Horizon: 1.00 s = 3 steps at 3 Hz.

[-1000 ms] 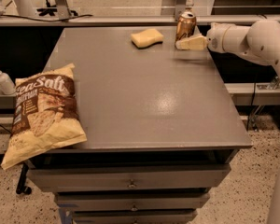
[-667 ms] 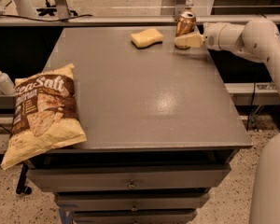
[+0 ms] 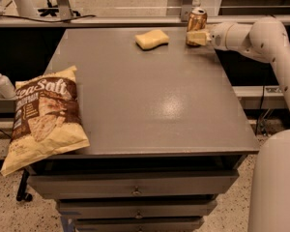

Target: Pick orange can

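The orange can stands upright at the far right corner of the grey table. It is golden-orange with a silver top rim. My gripper reaches in from the right at the end of the white arm. It sits at the can's lower half. I cannot tell whether it grips the can.
A pale yellow sponge lies left of the can at the far edge. A Sea Salt chip bag hangs over the table's front left corner. A spray bottle stands off the table at left. Drawers are below the tabletop.
The gripper has moved a little farther back and up against the can's lower part. The sponge and the chip bag have not moved.
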Each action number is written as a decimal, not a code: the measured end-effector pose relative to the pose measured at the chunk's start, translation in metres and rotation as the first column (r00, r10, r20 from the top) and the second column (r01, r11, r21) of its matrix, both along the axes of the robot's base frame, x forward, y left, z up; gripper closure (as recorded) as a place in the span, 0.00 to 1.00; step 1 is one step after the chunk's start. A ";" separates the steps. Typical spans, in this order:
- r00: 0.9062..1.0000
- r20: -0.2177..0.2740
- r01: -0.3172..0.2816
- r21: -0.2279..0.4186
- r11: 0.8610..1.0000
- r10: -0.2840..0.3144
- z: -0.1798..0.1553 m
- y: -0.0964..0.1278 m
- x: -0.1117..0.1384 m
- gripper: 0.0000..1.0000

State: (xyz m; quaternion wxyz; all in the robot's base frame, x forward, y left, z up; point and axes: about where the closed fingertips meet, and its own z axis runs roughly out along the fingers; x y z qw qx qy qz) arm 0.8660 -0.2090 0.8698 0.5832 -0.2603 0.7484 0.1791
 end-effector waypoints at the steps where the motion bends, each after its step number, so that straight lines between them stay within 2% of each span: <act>1: 1.000 0.005 -0.012 0.033 0.999 0.012 0.011 0.002 -0.011 0.87; 2: 0.999 0.022 -0.050 0.052 0.997 0.049 0.026 0.009 -0.037 1.00; 3: 0.990 0.033 -0.135 0.049 0.990 0.134 0.043 0.025 -0.083 1.00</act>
